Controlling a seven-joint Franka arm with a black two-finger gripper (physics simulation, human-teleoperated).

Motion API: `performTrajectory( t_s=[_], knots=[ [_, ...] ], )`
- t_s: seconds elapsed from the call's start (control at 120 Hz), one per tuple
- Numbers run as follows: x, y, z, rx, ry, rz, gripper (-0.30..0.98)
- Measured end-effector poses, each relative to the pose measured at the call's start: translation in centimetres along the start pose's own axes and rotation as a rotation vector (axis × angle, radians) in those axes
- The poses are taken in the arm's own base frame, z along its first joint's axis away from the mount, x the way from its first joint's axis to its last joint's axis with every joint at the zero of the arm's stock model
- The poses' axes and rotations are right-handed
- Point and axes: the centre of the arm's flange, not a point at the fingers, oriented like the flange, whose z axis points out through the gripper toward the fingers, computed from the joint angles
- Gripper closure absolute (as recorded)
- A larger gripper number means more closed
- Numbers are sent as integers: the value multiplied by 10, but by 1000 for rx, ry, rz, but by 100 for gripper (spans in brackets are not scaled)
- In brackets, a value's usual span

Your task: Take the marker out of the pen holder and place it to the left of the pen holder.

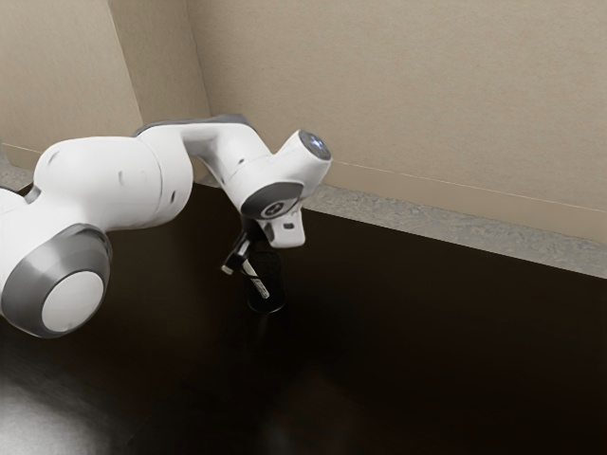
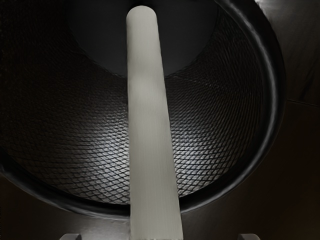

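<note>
In the exterior view my gripper (image 1: 238,266) is at the top of the black pen holder (image 1: 266,303), tilted, near the upper end of the white marker (image 1: 256,281). In the wrist view the gripper (image 2: 160,237) has its two fingertips far apart at the lower edge, open. Between them, touching neither, runs the pale marker (image 2: 150,120). It leans over the rim of the mesh pen holder (image 2: 274,95), with its far end down inside near the dark bottom.
The dark table (image 1: 427,351) stretches around the holder toward the exterior view's right and front. A beige wall (image 1: 408,95) stands behind the table's far edge. The arm's links occupy the exterior view's left.
</note>
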Motion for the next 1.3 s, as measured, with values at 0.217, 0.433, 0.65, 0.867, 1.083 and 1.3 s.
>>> performTrajectory(
  t_s=[0.217, 0.433, 0.65, 0.867, 1.083, 1.3],
  knots=[
    [1, -1, -4, -12, 39, -35, 39],
    [-9, -5, -2, -16, 41, -71, 52],
    [-12, -7, -3, -14, 41, -88, 66],
    [-25, -10, -16, 9, 52, -113, 73],
    [-64, -7, -53, 28, 74, -154, 75],
    [-122, -19, -73, 26, 106, -232, 74]
  ],
)
